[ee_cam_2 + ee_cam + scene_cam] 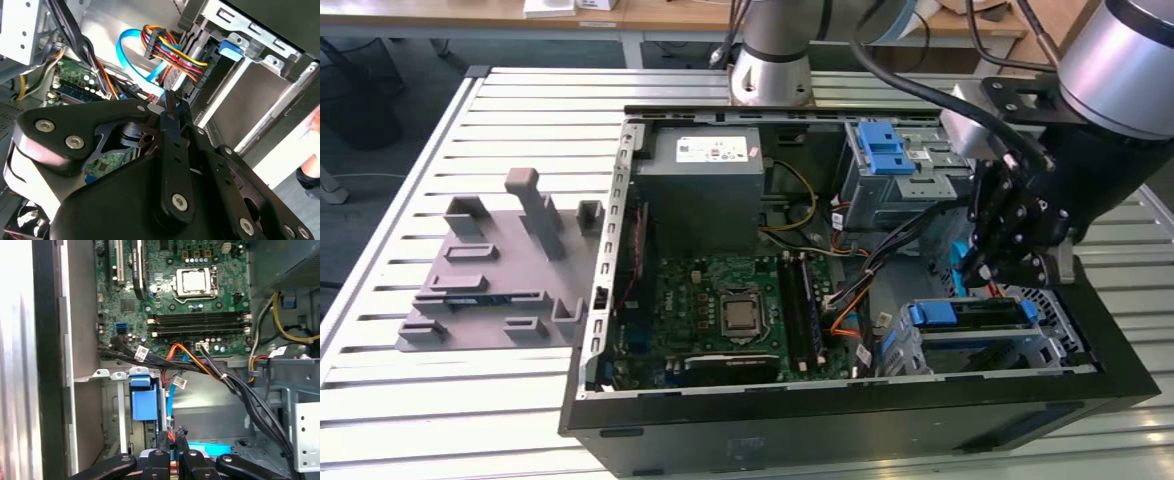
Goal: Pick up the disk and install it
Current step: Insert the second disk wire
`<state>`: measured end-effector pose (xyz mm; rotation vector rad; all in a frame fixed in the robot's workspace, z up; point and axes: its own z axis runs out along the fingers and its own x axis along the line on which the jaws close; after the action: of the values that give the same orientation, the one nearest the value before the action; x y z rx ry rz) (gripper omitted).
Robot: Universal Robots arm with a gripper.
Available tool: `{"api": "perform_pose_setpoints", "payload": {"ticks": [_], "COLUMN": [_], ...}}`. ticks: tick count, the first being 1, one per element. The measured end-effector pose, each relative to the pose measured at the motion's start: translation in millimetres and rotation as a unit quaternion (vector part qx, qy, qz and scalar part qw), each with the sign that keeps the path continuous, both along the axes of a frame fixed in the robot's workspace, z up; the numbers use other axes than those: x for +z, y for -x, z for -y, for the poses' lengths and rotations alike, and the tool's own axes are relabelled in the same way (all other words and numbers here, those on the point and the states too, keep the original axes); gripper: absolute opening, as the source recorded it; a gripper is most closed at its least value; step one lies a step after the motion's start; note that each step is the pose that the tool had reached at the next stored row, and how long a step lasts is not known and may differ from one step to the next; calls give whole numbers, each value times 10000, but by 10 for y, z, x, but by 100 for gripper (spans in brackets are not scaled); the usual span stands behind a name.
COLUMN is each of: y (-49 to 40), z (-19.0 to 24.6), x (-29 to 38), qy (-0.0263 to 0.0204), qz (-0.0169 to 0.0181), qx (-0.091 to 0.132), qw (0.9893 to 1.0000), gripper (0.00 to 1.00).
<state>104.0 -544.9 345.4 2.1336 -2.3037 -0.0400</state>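
Note:
The disk (963, 316) sits in the lower drive cage at the front corner of the open computer case, on the exterior view's right. Its blue plastic rail (143, 405) shows between the cage's metal walls. My gripper (985, 282) hangs just above that cage, black fingers pointing down into the case. In both wrist views the fingertips (165, 434) are pressed close together with something thin between them. In the second wrist view my gripper (172, 99) ends right beside a plug of coloured wires (170, 47) and a light blue cable (131, 59).
A grey power supply box (707, 175) fills the case's back corner, with the green motherboard (734, 310) below it. The upper bay carries a blue ridged latch (881, 148). Black cable bundles (235, 385) cross beside the cage. A grey fixture (494, 270) lies on the slatted table.

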Motion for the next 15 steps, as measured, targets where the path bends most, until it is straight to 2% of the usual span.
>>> {"api": "perform_pose_setpoints", "payload": {"ticks": [2, 3, 4, 11, 12, 15], "y": [0, 0, 0, 0, 0, -11], "z": [22, 36, 57, 205, 218, 222], "x": [-5, -10, -18, -53, -54, -57], "qy": [-154, -205, -222, -223, -222, -223], "qz": [0, 0, 0, 0, 0, 0], "qx": [0, 0, 0, -3, -6, -15], "qw": [9999, 9998, 9998, 9998, 9998, 9998], "gripper": [17, 17, 17, 17, 17, 17]}}
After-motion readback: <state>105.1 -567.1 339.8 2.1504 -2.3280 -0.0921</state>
